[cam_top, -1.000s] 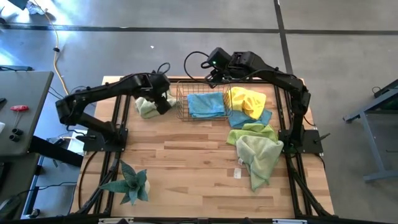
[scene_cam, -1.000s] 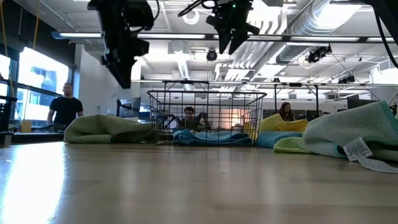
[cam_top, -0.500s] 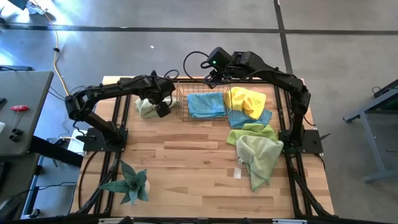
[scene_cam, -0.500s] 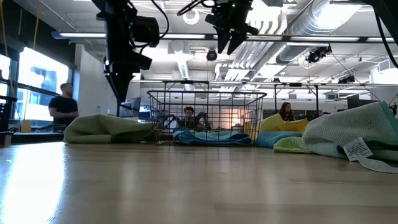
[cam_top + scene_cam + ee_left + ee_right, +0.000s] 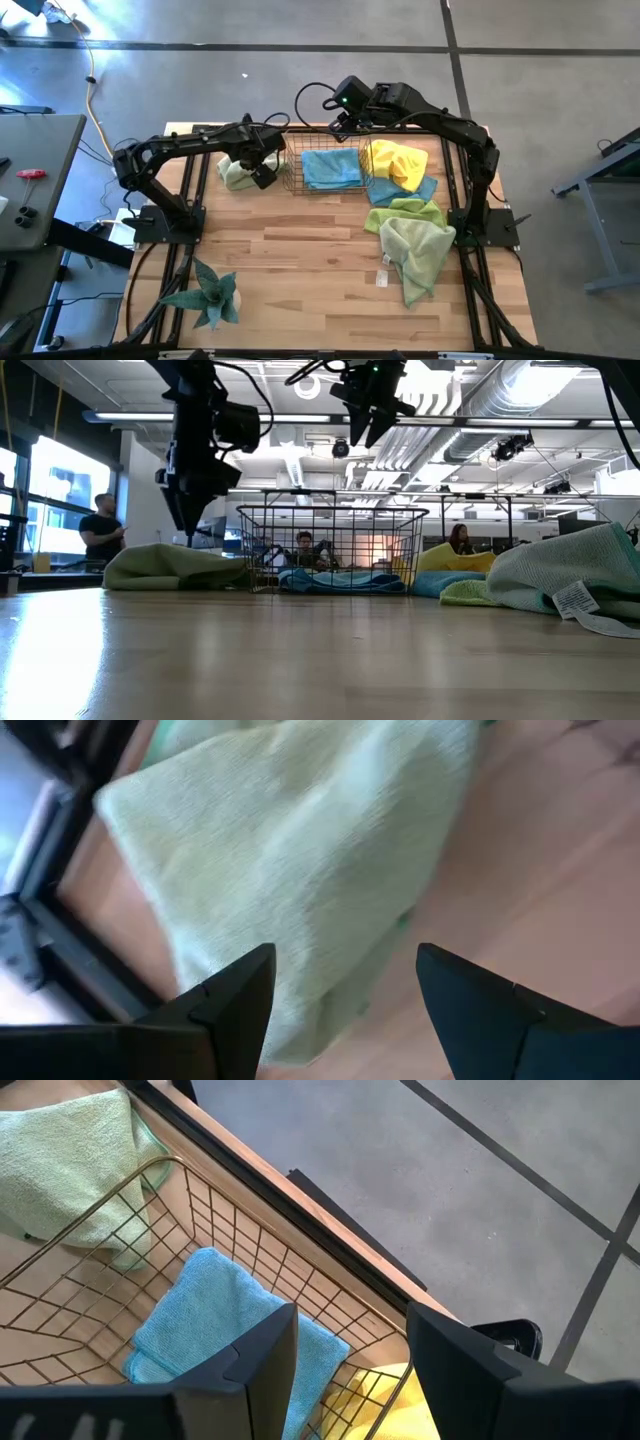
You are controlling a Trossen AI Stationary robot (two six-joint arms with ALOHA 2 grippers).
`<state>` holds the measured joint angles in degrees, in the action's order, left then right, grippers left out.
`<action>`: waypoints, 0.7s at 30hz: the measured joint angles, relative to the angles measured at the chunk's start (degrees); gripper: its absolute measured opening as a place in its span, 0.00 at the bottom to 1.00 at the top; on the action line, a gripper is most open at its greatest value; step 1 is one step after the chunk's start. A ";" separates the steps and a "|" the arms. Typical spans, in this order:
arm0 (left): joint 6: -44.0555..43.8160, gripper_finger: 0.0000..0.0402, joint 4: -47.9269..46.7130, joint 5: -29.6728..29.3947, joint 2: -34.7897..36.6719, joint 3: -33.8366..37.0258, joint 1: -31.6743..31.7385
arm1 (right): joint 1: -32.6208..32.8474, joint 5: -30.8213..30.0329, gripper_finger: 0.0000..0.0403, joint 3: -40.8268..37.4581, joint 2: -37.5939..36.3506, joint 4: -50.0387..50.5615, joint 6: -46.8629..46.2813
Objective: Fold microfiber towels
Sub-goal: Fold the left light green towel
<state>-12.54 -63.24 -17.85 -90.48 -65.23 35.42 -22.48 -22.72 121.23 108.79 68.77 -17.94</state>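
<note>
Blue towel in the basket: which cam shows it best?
High view: the blue towel shows whole inside the wire basket. Right wrist view shows a folded part through the wires; low view, a strip; left wrist view, nothing.

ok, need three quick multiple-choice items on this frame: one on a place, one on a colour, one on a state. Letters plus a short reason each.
1. Where does the pale green microfiber towel near the left gripper lie?
A. inside the basket
B. on the table beside the basket
C. on the floor

2. What colour is the folded towel inside the copper wire basket?
A. light blue
B. bright yellow
C. red

3. How do the left gripper's fingers stand?
A. shut on a towel
B. open, holding nothing
C. out of view

Answers:
1. B: the high view shows it on the wooden table, outside the basket's left wall.
2. A: the high view and the right wrist view both show light blue cloth behind the wires.
3. B: the left wrist view shows the two fingers apart, with the towel lying beyond them.
</note>
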 joint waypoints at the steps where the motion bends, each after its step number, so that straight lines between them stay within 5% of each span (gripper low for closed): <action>1: -0.63 0.58 -0.93 -1.45 -0.53 0.00 0.11 | 0.00 0.00 0.45 0.00 0.00 0.00 -0.01; 7: -1.29 0.58 -1.75 -2.99 -1.43 2.60 2.85 | 0.00 0.00 0.45 0.00 0.00 0.00 0.00; 21: -0.97 0.53 17.21 1.23 -0.48 17.70 6.35 | 0.00 -0.02 0.45 0.00 0.00 -0.02 0.01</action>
<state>-13.50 -46.03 -16.62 -90.96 -47.53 41.77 -22.48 -22.74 121.23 108.79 68.75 -17.93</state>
